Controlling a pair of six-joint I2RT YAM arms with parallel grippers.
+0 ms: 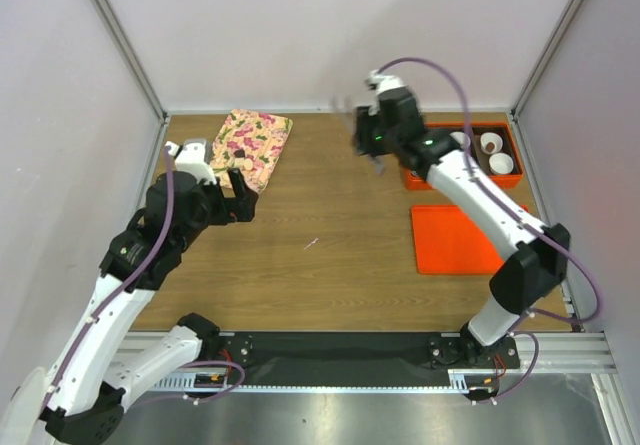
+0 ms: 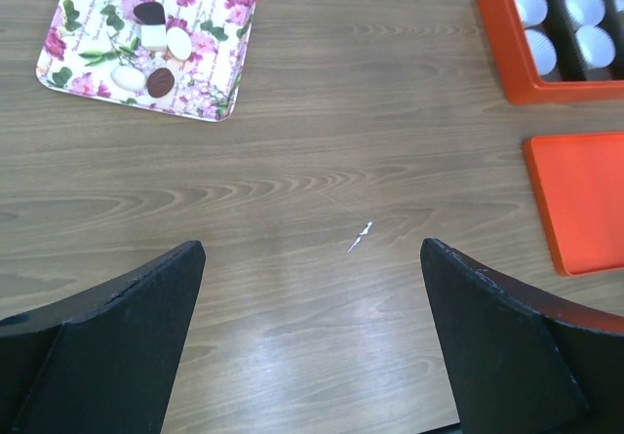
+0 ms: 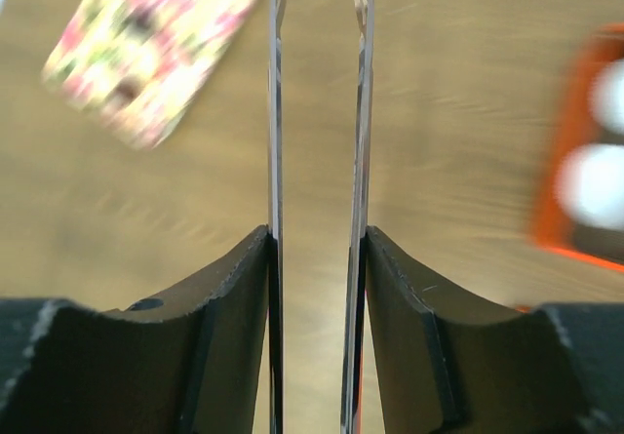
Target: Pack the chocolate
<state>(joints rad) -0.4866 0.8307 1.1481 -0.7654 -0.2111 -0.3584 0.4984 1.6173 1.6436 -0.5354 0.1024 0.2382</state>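
Wooden table underneath. Pinching thin metal tongs (image 3: 276, 112) in right claw (image 3: 317, 249); hanging left claw (image 2: 312, 249) wide open, empty. Spotting chocolate (image 2: 161, 81) on flowery tray (image 2: 229, 24) (far left corner). Likely best: lining tongs up over one brown lump, lowering slowly, squeezing softly.
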